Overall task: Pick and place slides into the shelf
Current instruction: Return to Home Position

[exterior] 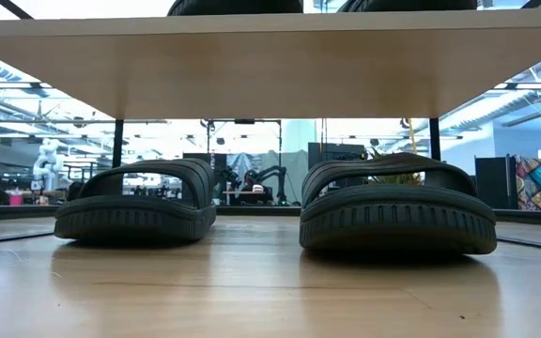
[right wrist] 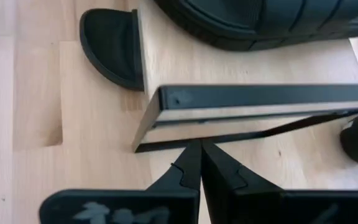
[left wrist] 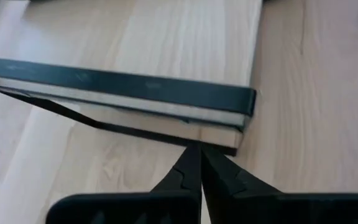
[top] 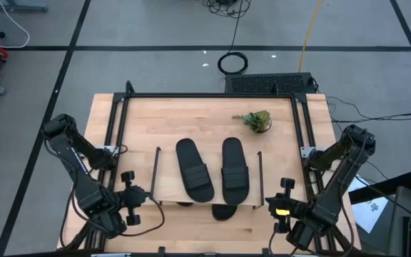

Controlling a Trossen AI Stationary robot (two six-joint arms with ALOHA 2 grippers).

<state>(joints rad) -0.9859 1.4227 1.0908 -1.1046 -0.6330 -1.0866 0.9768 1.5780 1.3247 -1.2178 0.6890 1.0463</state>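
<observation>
The shelf stands mid-table, a light board on black wire side frames. Two black slides lie side by side on its top board. Two more slides rest on their soles on the table under the board; one end of one sticks out past the near edge. My left gripper hovers shut off the shelf's near left corner. My right gripper hovers shut off the near right corner. Neither has anything between its fingers.
A small green plant in a dark pot stands on the table behind the shelf, toward the far right. A black metal frame runs around the table's edges. Bare wooden tabletop lies in front of the shelf.
</observation>
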